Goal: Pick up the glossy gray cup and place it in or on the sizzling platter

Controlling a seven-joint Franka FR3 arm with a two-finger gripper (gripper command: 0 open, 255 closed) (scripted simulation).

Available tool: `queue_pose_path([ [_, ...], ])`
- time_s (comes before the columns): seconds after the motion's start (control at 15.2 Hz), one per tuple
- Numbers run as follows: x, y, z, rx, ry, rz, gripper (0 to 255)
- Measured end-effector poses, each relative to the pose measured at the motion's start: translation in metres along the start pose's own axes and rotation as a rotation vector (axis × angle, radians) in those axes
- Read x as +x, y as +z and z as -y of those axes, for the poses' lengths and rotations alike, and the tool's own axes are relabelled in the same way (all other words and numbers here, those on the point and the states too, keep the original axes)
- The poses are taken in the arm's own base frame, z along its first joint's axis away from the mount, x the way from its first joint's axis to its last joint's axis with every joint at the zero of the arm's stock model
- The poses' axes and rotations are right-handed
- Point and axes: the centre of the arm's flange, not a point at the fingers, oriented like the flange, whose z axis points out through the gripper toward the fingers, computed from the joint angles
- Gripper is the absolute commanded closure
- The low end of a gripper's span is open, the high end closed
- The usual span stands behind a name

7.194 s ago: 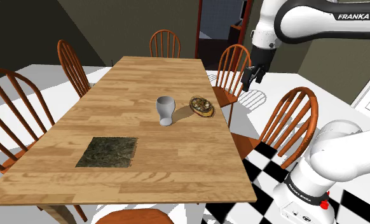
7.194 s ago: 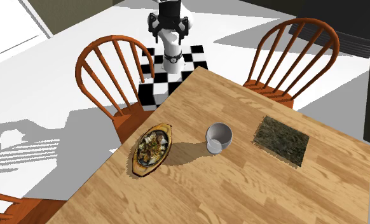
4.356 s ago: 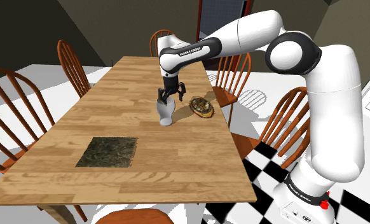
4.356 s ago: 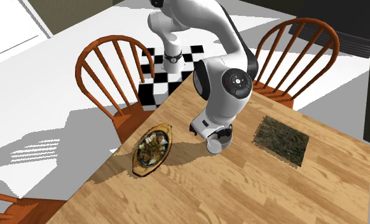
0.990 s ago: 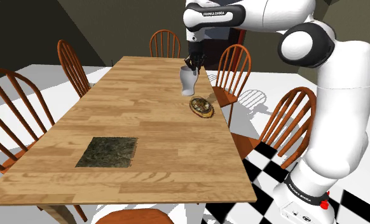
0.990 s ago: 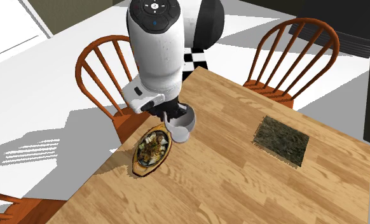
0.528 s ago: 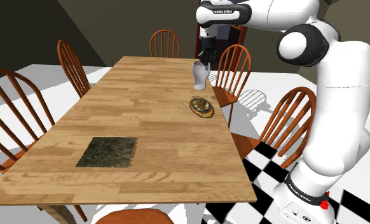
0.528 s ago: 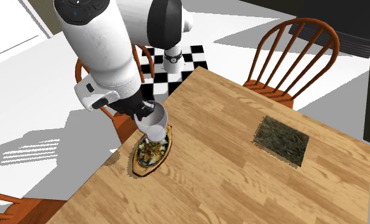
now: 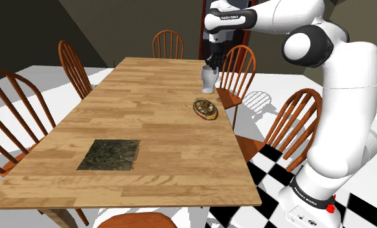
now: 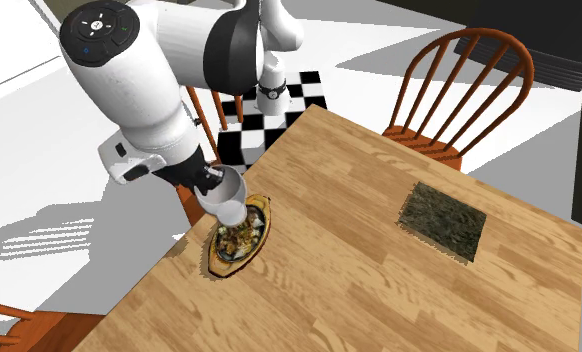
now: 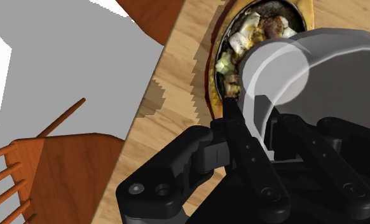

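Note:
A glossy grey cup [image 9: 208, 78] hangs in the air, my gripper [image 9: 213, 65] shut on its rim from above. It hovers over the table's edge by the far chairs, above and slightly beyond the sizzling platter [image 9: 205, 108], an oval wooden-rimmed dish of food. From the second exterior view the cup [image 10: 225, 202] floats just over the far end of the platter [image 10: 236, 243], with the gripper [image 10: 208, 184] at its rim. In the wrist view the gripper [image 11: 261, 130] clasps the cup's wall [image 11: 304, 63], and the platter [image 11: 238, 38] lies beneath it.
The wooden table [image 9: 135, 110] carries a dark square mat [image 9: 109, 155] near its front. Wooden chairs [image 9: 238, 68] stand along both long sides and at the far end. One chair [image 10: 174, 110] sits right beside the platter's table edge.
The arm has carried the cup further toward the shoulder view's right, from over the table's middle to above the platter's side. The grip has stayed shut.

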Motion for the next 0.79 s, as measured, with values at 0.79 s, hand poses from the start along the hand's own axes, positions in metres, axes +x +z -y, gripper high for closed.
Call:
queue_pose_path([
  [0.79, 0.005, 0.062, 0.004, 0.0, 0.0, 0.0, 255],
])
